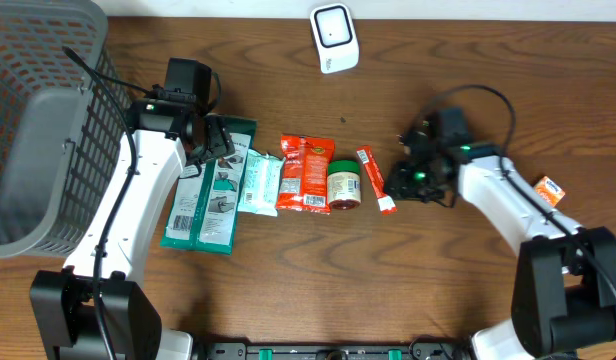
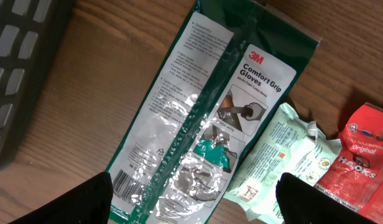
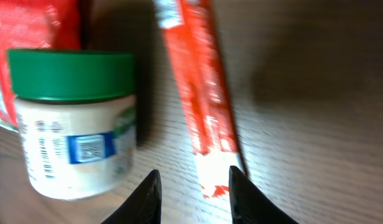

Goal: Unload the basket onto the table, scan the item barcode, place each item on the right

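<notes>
A row of items lies on the wooden table: a green 3M gloves pack (image 1: pixel 208 200) (image 2: pixel 204 112), a pale mint pouch (image 1: pixel 258 182) (image 2: pixel 285 162), a red snack bag (image 1: pixel 305 172) (image 2: pixel 359 162), a green-lidded jar (image 1: pixel 344 186) (image 3: pixel 73 118) and a thin red stick packet (image 1: pixel 375 178) (image 3: pixel 201 93). My left gripper (image 1: pixel 216 140) (image 2: pixel 191 199) hangs open over the gloves pack, whose barcode (image 2: pixel 126 180) shows near the left finger. My right gripper (image 1: pixel 403 178) (image 3: pixel 194 193) is low over the stick packet's near end, jaws apart and holding nothing. The white scanner (image 1: pixel 334 38) stands at the back.
A grey plastic basket (image 1: pixel 38 120) (image 2: pixel 17 74) fills the far left. A small orange packet (image 1: pixel 550 189) lies beside the right arm. The jar on its side lies just left of the right gripper's fingers.
</notes>
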Robot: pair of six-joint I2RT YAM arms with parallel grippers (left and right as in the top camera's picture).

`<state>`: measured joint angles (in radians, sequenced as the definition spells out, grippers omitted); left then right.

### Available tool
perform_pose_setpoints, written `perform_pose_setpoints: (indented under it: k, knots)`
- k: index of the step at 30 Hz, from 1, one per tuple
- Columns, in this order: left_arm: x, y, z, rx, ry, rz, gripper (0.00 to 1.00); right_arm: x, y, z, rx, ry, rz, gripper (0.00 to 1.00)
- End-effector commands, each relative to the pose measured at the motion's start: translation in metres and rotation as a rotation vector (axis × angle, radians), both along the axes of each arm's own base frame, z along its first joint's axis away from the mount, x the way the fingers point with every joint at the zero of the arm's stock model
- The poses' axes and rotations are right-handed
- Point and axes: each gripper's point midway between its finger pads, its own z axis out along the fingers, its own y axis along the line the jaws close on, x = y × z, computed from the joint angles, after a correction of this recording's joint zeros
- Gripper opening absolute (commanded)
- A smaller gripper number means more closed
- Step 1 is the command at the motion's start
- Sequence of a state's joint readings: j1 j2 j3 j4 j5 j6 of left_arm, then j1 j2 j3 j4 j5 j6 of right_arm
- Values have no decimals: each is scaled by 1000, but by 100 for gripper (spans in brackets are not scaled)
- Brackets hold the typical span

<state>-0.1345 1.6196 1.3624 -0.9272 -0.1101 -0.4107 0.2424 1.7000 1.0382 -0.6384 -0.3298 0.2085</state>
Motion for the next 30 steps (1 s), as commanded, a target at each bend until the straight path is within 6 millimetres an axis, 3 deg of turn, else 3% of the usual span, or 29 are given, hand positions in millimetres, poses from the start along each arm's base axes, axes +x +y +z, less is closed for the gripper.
perform_pose_setpoints:
  k: [1, 8, 18, 28, 29, 30]
  knots:
    - [-1, 1, -2, 8, 8, -4, 84, 1, 0, 0, -192, -83, 65, 32]
    - [-1, 1, -2, 8, 8, -4, 84, -6, -3, -20, -443, -127, 128, 32]
    - [-1, 1, -2, 8, 8, -4, 84, -2, -1, -59, -481, -84, 147, 29]
    - [-1, 1, -2, 8, 8, -4, 84, -1, 1, -55, -481, -87, 172, 28]
    - [-1, 1, -2, 8, 8, -4, 84, -1, 1, -52, -478, -87, 173, 23]
    - [-1, 1, -2, 8, 8, -4, 84, 0, 1, -49, -479, -84, 173, 13]
